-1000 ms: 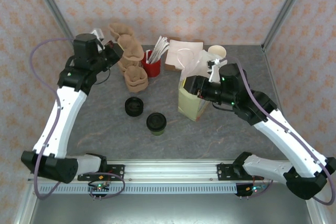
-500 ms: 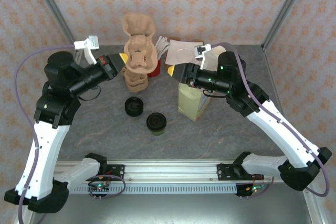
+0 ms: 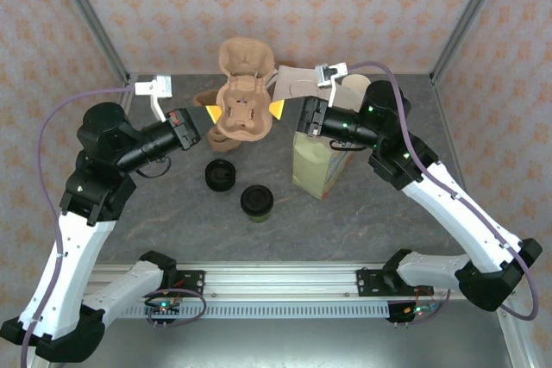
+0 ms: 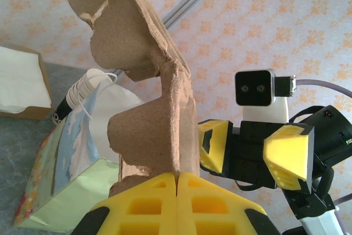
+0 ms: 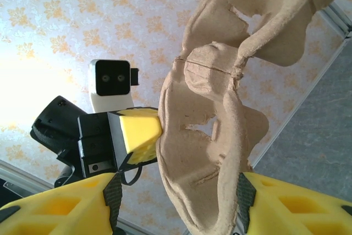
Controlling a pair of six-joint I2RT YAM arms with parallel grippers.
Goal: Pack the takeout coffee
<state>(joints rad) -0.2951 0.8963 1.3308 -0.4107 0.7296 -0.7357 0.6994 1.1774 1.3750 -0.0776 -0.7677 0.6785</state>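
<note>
The takeout coffee (image 3: 256,202), a small cup under a black lid, stands on the table in front of both arms. My left gripper (image 3: 210,113) (image 4: 177,179) holds a brown pulp cup carrier (image 3: 241,101) (image 4: 148,108) in the air, shut on its lower edge. The right gripper (image 3: 276,109) (image 5: 179,191) faces it from the other side, open, with the carrier (image 5: 209,136) standing between its fingers; the left pad is clearly apart from it. The paper bag (image 3: 315,165) (image 4: 66,180) stands open under the right wrist.
A low black lid piece (image 3: 220,175) lies left of the coffee. More brown carriers (image 3: 205,97) sit behind the lifted one. A napkin box (image 4: 16,81) and a white cup (image 3: 355,88) stand at the back by the bag. Frame posts rise at both back corners.
The left arm has lifted the carrier off the stack and swung it to the middle. The right gripper has left the bag, come up to the carrier and spread its jaws wider.
</note>
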